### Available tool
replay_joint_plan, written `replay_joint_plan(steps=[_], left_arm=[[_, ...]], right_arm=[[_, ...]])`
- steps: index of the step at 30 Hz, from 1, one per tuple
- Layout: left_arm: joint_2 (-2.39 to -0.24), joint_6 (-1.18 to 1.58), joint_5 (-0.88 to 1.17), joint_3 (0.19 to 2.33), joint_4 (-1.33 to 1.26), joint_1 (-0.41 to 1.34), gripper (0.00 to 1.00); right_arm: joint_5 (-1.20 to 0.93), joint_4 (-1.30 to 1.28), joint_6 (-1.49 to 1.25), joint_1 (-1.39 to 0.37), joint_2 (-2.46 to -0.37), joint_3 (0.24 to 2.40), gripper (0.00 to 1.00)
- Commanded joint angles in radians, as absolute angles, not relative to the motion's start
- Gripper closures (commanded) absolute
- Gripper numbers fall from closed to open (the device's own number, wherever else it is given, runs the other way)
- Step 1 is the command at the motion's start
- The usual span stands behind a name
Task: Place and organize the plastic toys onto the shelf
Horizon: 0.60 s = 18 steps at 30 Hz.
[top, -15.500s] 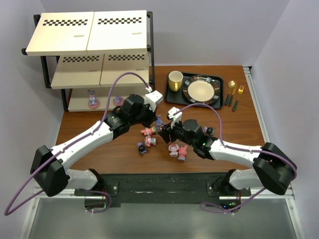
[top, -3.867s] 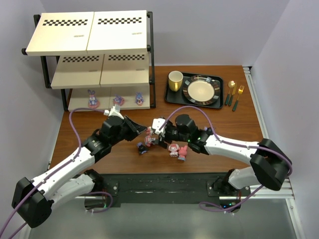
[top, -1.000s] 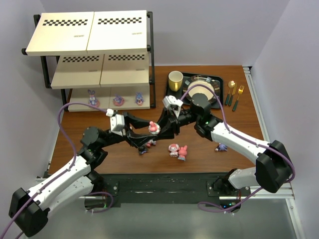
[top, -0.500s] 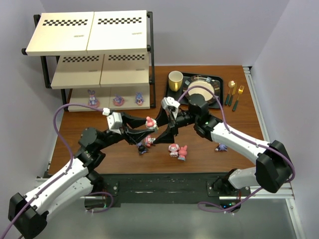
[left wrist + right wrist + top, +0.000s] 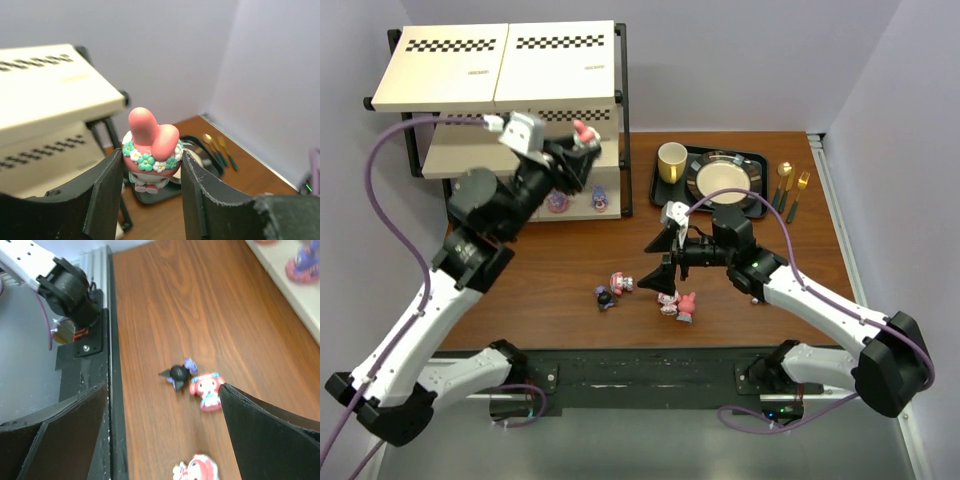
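Clamps a pink bunny-eared toy [image 5: 150, 142] upright between the jaws of the left gripper [image 5: 152, 156] (flower band round its head), up in the air by the front right corner of the shelf [image 5: 495, 65], on no board. Spreads the right gripper [image 5: 658, 260] wide and empty above the table [image 5: 800, 250], over a dark toy [image 5: 177, 374] touching a pink one [image 5: 205, 387]. Shows another figurine [image 5: 600, 199] on the lowest board.

Pale lilac walls [image 5: 740, 60] close in on three sides of a brown wood-grain table [image 5: 820, 220]. Black mounting plate [image 5: 650, 365] runs along its near edge, with a grey surface [image 5: 640, 445] below that. Light soft and even, shadows faint.
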<state>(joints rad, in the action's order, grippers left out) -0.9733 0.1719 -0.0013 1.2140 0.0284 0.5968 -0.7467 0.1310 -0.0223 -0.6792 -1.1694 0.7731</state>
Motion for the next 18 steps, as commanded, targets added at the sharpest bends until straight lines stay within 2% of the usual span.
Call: replay_joint_plan(steps=[1,10,18], left_arm=[[-1.083,0.144,-0.069,1.452,0.23,0.473,1.0],[-1.273,0.087,-0.133,1.814,0.344,0.253,1.0],[-1.373,0.13,-0.02,1.876,0.287,-0.053,1.0]], right_arm=[[-0.66,0.132,-0.078,-0.676,-1.124,0.724,0.02],[-0.637,0.107,-0.084,-0.678,-1.092,0.692,0.01],[-0.649,0.107,-0.083,-0.677,-1.092,0.681,0.01]])
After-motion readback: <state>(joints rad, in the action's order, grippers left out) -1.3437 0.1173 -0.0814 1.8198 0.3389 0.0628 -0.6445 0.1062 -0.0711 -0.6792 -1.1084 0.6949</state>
